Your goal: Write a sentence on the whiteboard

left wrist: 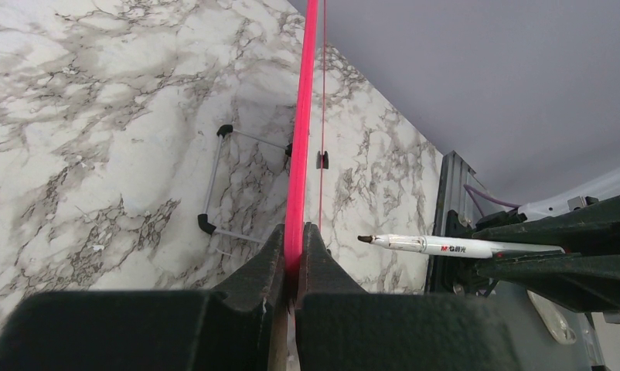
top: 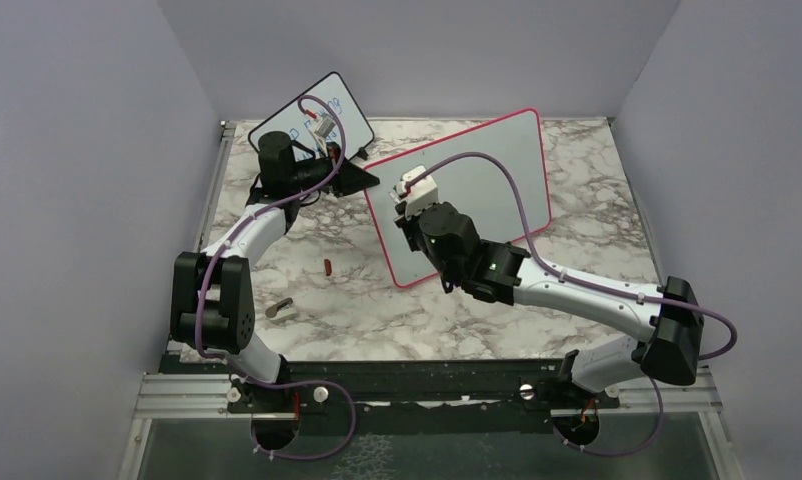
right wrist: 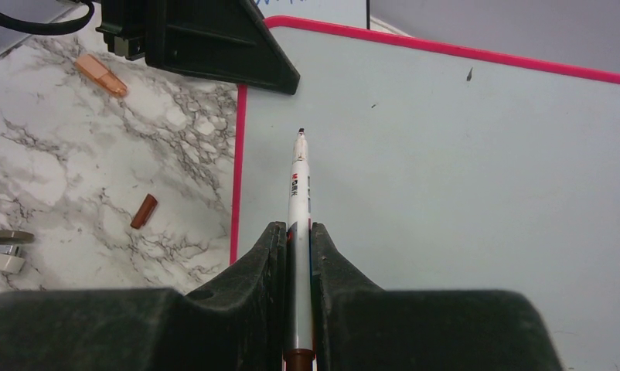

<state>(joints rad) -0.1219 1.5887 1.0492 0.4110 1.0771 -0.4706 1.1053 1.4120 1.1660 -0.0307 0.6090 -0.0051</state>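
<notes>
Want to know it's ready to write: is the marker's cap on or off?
Off. The marker held in the right gripper shows a bare dark tip, pointing over the whiteboard.

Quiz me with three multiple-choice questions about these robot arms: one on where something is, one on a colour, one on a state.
1. Where does the small brown cap lie?
A. On the marble table, beside the whiteboard
B. On the whiteboard
C. Inside a cup

2. What colour is the whiteboard's frame?
A. Black
B. Pink-red
C. Green

3. How is the right tool?
A. Open and empty
B. Shut on a cloth
C. Shut on the pen

Answers:
1 A: the cap rests on the marble just outside the frame.
2 B: the pink-red rim shows in every view.
3 C: both fingers press the pen's barrel.
</notes>
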